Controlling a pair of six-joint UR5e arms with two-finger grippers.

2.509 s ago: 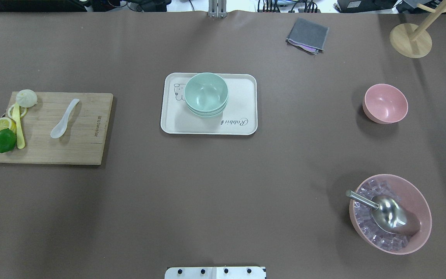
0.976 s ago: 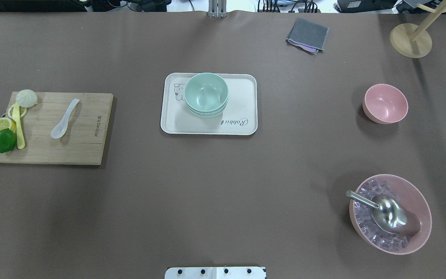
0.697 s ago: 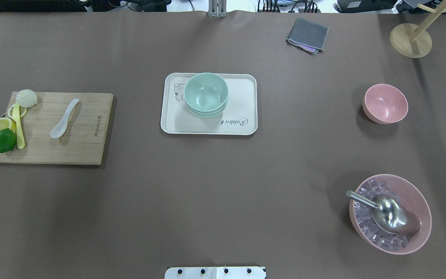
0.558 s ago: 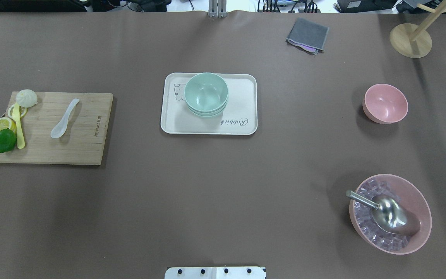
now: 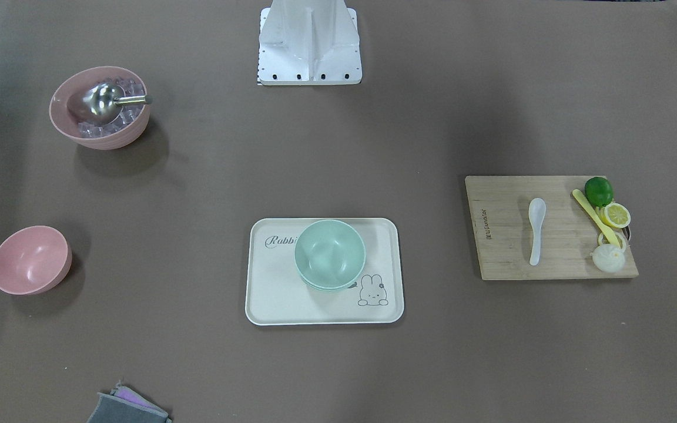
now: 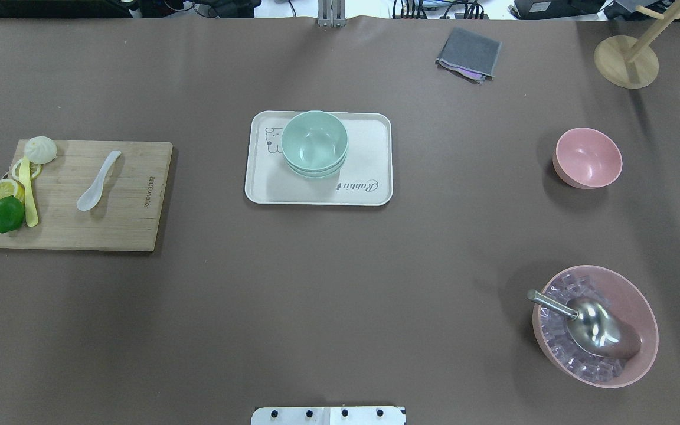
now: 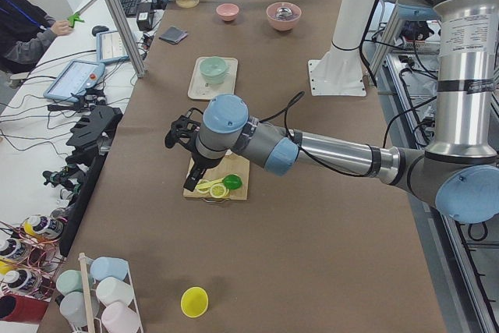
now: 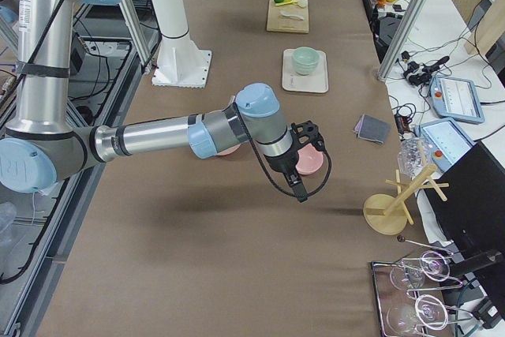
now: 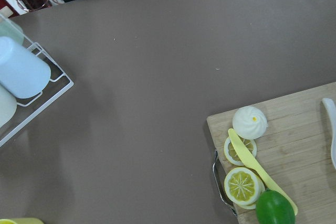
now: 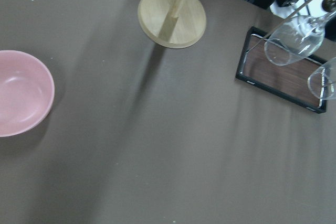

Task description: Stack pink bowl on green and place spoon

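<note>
The small white spoon (image 6: 98, 180) lies on the bamboo board (image 6: 133, 227), well left of the cream rectangular tray (image 6: 376, 131). The round pink bowl (image 6: 588, 157) stands well right of it. Two stacked mint-green bowls (image 6: 314, 143) sit on the tray. The left hand (image 7: 191, 177) and right hand (image 8: 298, 187) are both spread wide.

Desk (image 6: 340, 277), contents by position.
- Centre, toward the far side: tray (image 6: 369, 153). On its middle sits a bowl stack (image 6: 314, 143), bowls nested one in another.
- Left end: cutting board (image 6: 133, 230). A spoon (image 6: 98, 180) lies near its middle. Along its left edge lie a bun (image 6: 41, 149) farthest, then lemon slices (image 6: 3, 190) and a knife (image 6: 30, 198), with a lime (image 6: 7, 214) nearest.
- Right side: lone bowl (image 6: 588, 157), level with the tray and well apart from it.
- Near right: ice bowl (image 6: 644, 310), with a scoop (image 6: 588, 321) lying in it.
- Far edge: cloth (image 6: 468, 54) right of centre, and a stand (image 6: 625, 62) in the far right corner.
</note>
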